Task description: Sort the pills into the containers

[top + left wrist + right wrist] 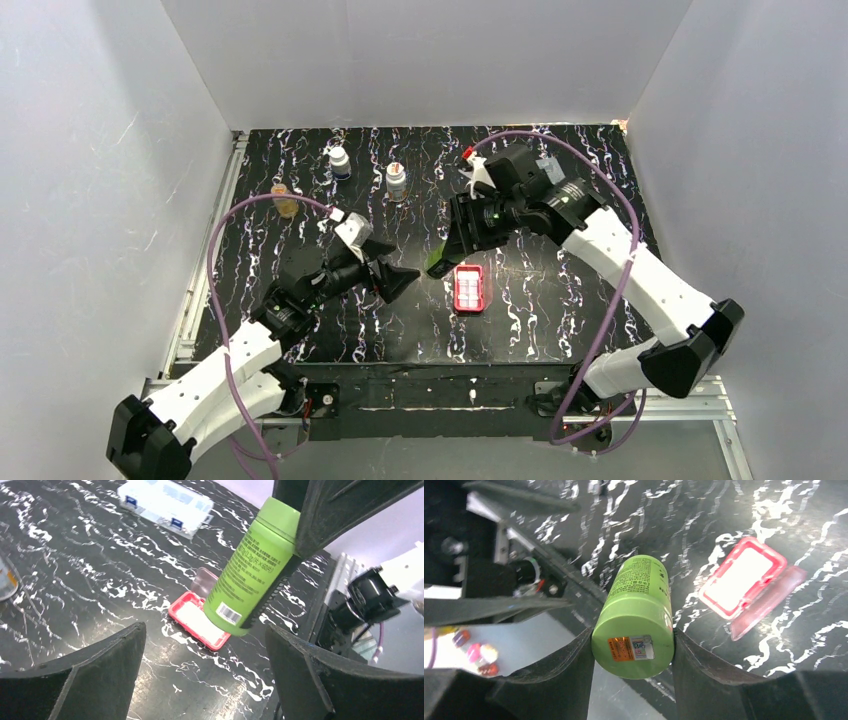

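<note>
Tipping is your main worry. Your right pincer (631,637) is clamped on the green bottle (634,610), which hangs slanted over the bench (75,555), just beside the red pill case (744,575). That case lies flat between the two arms, its clear lid (769,602) folded open and its whitish compartments (469,287) facing up.

I cannot tell whether the bottle's cap is on. If pills leave it at that slant, I judge many would miss the small cells and scatter across the bench.

Your left pincer (402,276) stands wide apart and empty, aimed at the bottle. Bring it in carelessly and it could strike the right fingers (320,515), twist the bottle loose or shove the light case aside.

As for writing, the label's dark fine print is too small to read. You get a barcode (228,613) near one end, and an orange sticker (620,650) beside a square code (642,647) on the flat end. No brand name is legible.
</note>
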Controlling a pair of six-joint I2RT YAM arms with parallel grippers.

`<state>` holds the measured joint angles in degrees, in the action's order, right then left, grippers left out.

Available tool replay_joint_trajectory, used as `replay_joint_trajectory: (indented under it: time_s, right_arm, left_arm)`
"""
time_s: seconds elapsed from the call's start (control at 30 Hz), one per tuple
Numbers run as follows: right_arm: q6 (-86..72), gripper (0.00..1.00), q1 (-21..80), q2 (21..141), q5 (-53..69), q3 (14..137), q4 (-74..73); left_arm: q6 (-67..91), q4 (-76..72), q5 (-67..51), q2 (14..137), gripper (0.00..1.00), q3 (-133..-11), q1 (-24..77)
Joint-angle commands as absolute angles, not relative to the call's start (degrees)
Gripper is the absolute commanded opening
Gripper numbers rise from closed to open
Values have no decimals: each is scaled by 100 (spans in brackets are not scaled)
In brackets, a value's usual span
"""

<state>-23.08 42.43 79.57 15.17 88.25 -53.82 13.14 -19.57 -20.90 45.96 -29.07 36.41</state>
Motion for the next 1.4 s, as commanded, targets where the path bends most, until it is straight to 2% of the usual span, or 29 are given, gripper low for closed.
replay_joint_trajectory:
  time_s: [0.0,0.33,0.53,0.8,1.03,1.1,1.13,1.17,1.2,1.27,1.3,1.37]
  right_arm:
    - [-2171,18,4267,7736,2541,9104,-5581]
    - [-2228,19,4271,7810,3040,9766,-5831]
    - [-2208,19,4270,7815,3206,9945,-5931]
    - [-2233,19,4267,7767,3252,10028,-5979]
    - [-2347,20,4261,7692,3130,9934,-5810]
    - [-2372,22,4256,7690,3089,9925,-5774]
    - [-2379,26,4251,7690,3067,9916,-5769]
    - [-2377,35,4236,7690,3060,9913,-5771]
    - [-2387,50,4215,7685,3050,9908,-5774]
    - [-2420,79,4192,7661,2950,9917,-5780]
    - [-2436,85,4185,7644,2887,9932,-5807]
    - [-2469,90,4166,7673,2812,9969,-5894]
  left_arm:
    - [764,-2333,-3159,4832,85,-3559,3807]
    - [258,-907,-3965,5411,82,-4663,4654]
    - [223,-975,-3619,5487,81,-4564,4808]
    - [411,-1295,-3187,5541,68,-4400,4894]
    - [636,-1673,-2931,5546,53,-4244,4914]
    - [725,-1895,-2871,5501,43,-4149,4915]
    - [743,-1964,-2860,5494,32,-4118,4915]
    - [747,-1970,-2842,5493,15,-4120,4913]
    - [729,-1892,-2797,5500,2,-4142,4917]
    - [591,-1720,-2506,5481,0,-4159,4951]
    - [439,-1678,-2273,5434,0,-4132,4989]
    - [146,-1613,-1670,5343,0,-4074,5080]
